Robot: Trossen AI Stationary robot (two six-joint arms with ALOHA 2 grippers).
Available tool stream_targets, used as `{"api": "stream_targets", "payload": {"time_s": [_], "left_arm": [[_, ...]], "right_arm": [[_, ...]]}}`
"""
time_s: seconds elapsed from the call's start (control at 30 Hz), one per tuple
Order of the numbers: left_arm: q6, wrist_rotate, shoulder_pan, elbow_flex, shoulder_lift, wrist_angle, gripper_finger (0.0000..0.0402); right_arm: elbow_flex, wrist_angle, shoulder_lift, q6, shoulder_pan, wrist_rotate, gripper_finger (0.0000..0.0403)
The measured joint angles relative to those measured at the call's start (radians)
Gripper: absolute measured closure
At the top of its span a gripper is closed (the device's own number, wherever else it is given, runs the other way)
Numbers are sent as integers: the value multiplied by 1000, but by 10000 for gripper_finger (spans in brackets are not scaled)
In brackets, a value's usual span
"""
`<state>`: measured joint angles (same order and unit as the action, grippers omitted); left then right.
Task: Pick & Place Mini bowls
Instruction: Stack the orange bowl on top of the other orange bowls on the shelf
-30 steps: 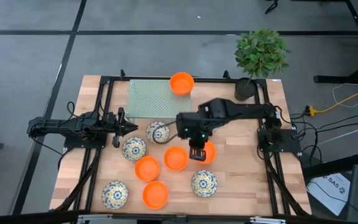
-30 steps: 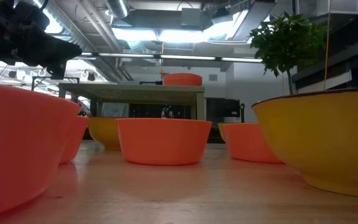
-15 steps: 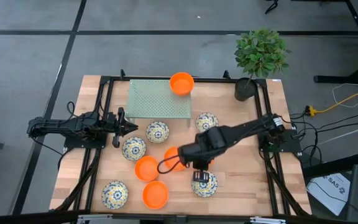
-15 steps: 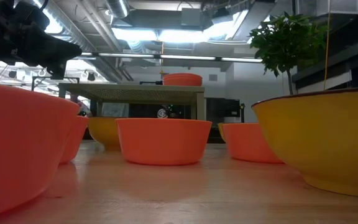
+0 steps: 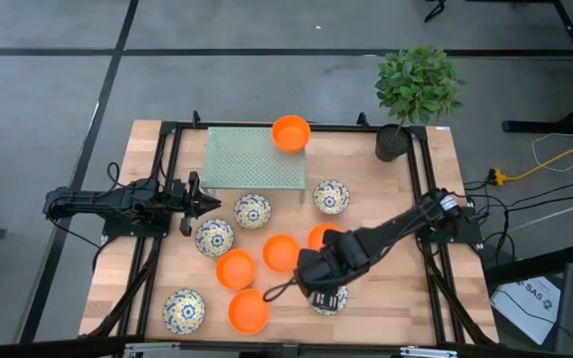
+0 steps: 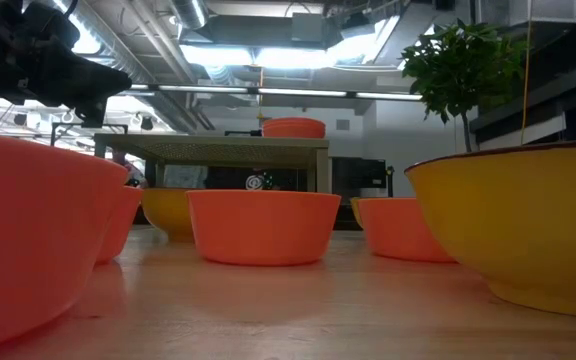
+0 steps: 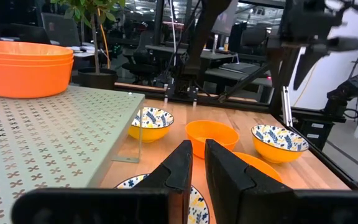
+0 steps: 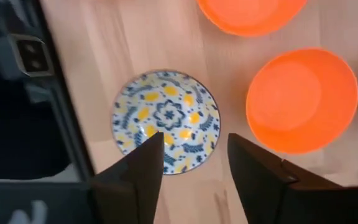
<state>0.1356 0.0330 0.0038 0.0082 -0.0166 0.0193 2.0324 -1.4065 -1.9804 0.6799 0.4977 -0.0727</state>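
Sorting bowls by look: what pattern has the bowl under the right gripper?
White with blue-and-yellow floral pattern: the mini bowl below the open right gripper, clearest in the right wrist view.

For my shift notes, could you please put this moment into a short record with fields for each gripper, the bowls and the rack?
right gripper: open, above a floral mini bowl at the table's near edge, fingers over its rim, not gripping
left gripper: waiting at the table's left, beside the green rack, fingers nearly together, holding nothing
orange bowls on rack: one stack at its far right corner
orange bowls on table: four, in a cluster mid-table
floral bowls on table: five
plant pot: far right corner
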Motion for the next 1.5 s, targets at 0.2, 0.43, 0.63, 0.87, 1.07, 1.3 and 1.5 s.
{"api": "stream_targets", "payload": {"time_s": [0.2, 0.43, 0.63, 0.87, 1.07, 1.3, 1.5], "left_arm": [[0, 0, 0, 0, 0, 0, 363], [0, 0, 0, 0, 0, 0, 363], [0, 0, 0, 0, 0, 0, 363], [0, 0, 0, 0, 0, 0, 363], [0, 0, 0, 0, 0, -1, 363], [0, 0, 0, 0, 0, -1, 363], [0, 0, 0, 0, 0, -1, 363]], "right_arm": [[-69, 76, 0, 55, 43, -85, 218], [-142, 80, 0, 203, 39, -247, 218], [-223, 168, 0, 296, -1, -309, 217], [-341, 326, 0, 323, -44, -317, 220], [-415, 356, 0, 364, -78, -294, 239], [-489, 423, 0, 359, -100, -236, 259], [-536, 467, 0, 333, -101, -228, 264]]}}
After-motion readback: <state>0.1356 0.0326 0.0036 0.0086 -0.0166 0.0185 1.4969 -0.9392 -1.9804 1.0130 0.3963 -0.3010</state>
